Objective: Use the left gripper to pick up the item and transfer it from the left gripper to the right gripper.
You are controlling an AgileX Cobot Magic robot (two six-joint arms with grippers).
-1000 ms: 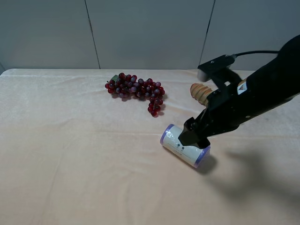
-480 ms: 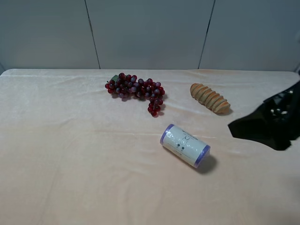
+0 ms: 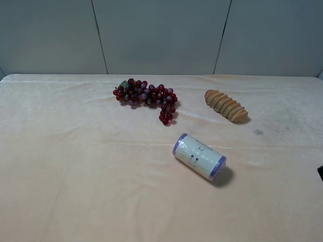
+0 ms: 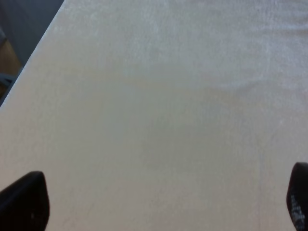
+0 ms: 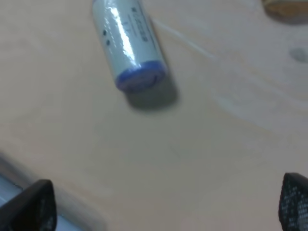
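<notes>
The item, a white can (image 3: 199, 156) with purple-blue ends, lies on its side on the cream cloth, right of centre. It also shows in the right wrist view (image 5: 127, 43), blurred. My right gripper (image 5: 162, 207) is open and empty, well apart from the can. In the exterior view only a dark sliver (image 3: 321, 172) shows at the right edge. My left gripper (image 4: 161, 202) is open and empty over bare cloth. It is out of the exterior view.
A dark red grape bunch (image 3: 146, 97) lies behind the can. A tan ridged bread piece (image 3: 226, 105) lies at the back right and shows in the right wrist view (image 5: 286, 9). The table's edge (image 4: 29, 62) runs near the left gripper.
The right arm, which was right at the can a second ago, has pulled back to the right and left the exterior view. The can lies where it was.
</notes>
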